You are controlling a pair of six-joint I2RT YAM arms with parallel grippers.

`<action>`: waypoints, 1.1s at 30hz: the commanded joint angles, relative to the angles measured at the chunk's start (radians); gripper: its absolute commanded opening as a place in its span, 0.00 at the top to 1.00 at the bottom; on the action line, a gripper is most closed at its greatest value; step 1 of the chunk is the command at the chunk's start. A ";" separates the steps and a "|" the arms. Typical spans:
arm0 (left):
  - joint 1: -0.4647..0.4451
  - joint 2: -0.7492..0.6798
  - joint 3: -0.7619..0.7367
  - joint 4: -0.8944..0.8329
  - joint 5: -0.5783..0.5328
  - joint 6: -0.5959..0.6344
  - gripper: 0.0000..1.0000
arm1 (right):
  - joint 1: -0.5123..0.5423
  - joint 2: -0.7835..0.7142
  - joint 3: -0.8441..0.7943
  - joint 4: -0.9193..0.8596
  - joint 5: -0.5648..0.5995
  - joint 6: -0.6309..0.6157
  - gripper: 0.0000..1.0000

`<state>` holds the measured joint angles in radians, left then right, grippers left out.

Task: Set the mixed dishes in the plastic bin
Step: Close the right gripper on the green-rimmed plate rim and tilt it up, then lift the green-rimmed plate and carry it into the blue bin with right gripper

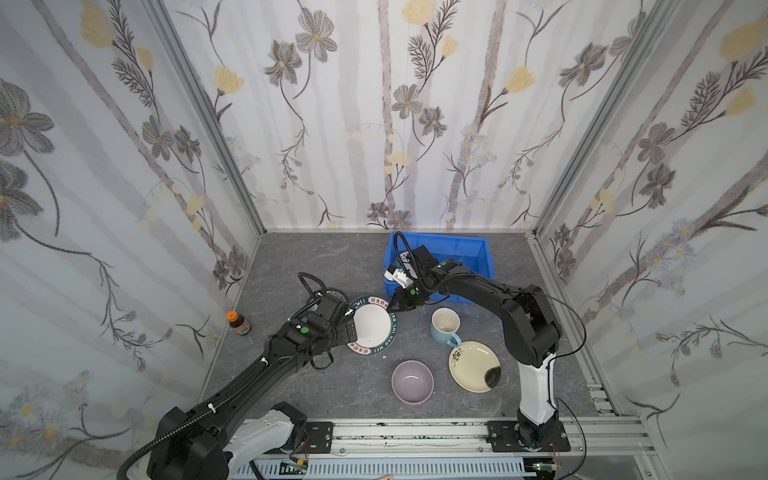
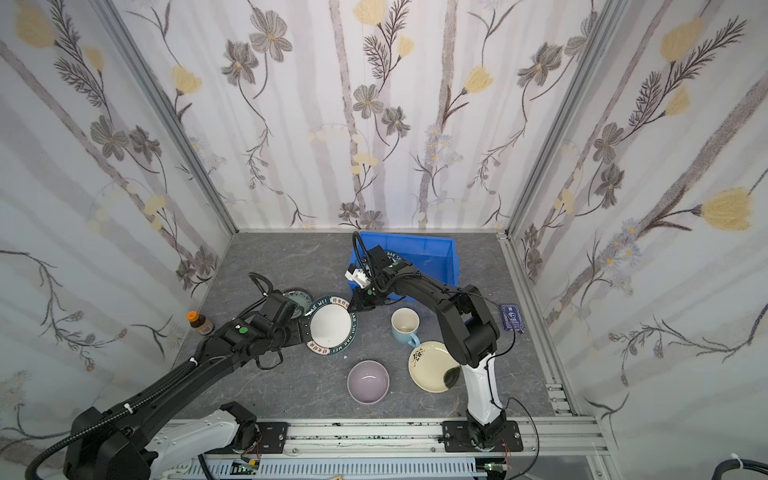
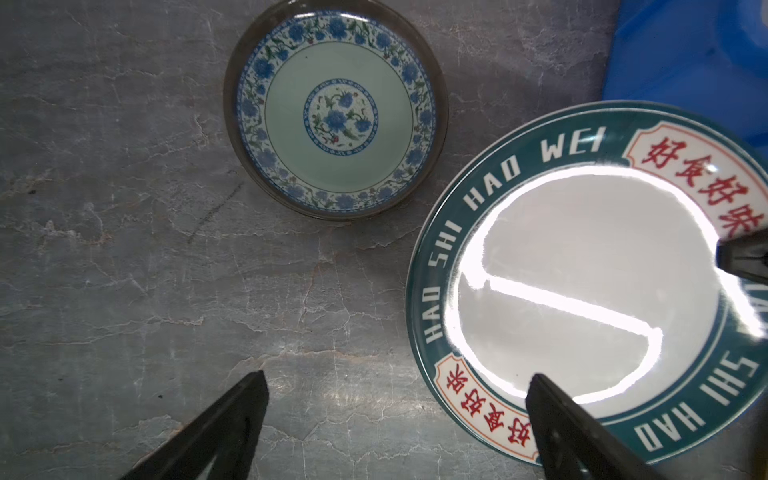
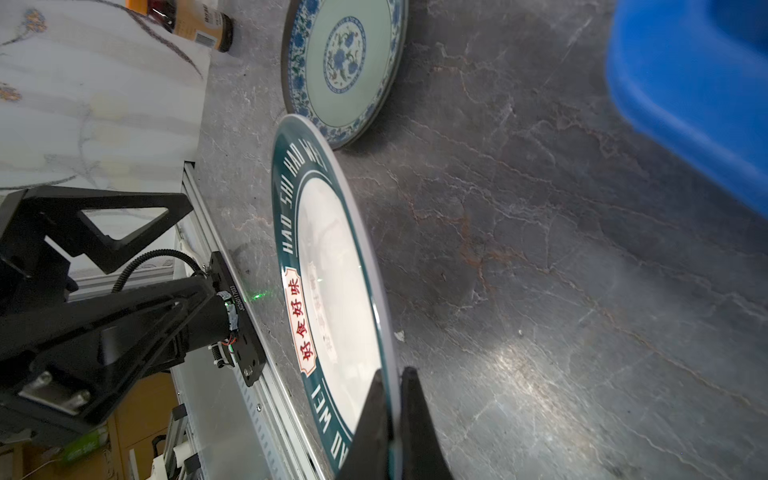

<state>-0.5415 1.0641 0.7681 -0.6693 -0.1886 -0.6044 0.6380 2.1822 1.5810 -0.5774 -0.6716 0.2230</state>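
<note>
A teal-rimmed plate (image 1: 372, 325) (image 2: 331, 325) with white lettering and a white centre lies mid-table. My right gripper (image 4: 392, 374) (image 1: 392, 305) is shut on its far rim, one finger above and one below. The held side seems slightly raised. My left gripper (image 3: 397, 376) (image 1: 349, 328) stands open at the plate's (image 3: 582, 282) opposite side, one finger over the rim. A small blue-flowered plate (image 3: 336, 108) (image 4: 345, 62) sits beside it. The blue bin (image 1: 457, 249) (image 2: 415, 245) stands behind. The mug (image 1: 445, 326), lilac bowl (image 1: 412, 381) and cream plate (image 1: 473, 365) rest nearer the front.
A brown bottle (image 1: 240, 323) (image 2: 200, 323) with an orange cap stands by the left wall. A small dark-blue packet (image 2: 511, 316) lies by the right wall. A teal lettered rim (image 2: 392, 254) shows inside the bin behind my right wrist.
</note>
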 commanded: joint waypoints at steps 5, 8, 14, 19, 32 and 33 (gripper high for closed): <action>0.001 -0.026 0.097 -0.054 -0.072 0.050 0.00 | -0.028 -0.050 0.074 -0.003 -0.072 -0.009 0.95; 0.000 -0.029 0.123 -0.063 -0.076 0.058 0.00 | -0.060 -0.060 0.102 -0.008 -0.067 -0.003 0.95; 0.000 -0.014 0.167 -0.062 -0.073 0.082 0.00 | -0.155 -0.073 0.160 -0.009 -0.059 0.022 0.95; 0.000 0.033 0.223 -0.052 -0.051 0.120 0.00 | -0.242 -0.070 0.220 -0.009 -0.060 0.036 0.94; 0.001 0.291 0.488 -0.014 0.006 0.219 0.00 | -0.417 0.044 0.307 0.045 -0.088 0.098 0.95; -0.001 0.312 0.509 -0.013 0.010 0.224 0.00 | -0.426 0.061 0.320 0.044 -0.087 0.102 0.95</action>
<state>-0.5415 1.3411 1.2354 -0.6998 -0.1928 -0.4149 0.2272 2.2173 1.8759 -0.6064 -0.7101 0.2981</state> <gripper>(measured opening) 0.997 0.061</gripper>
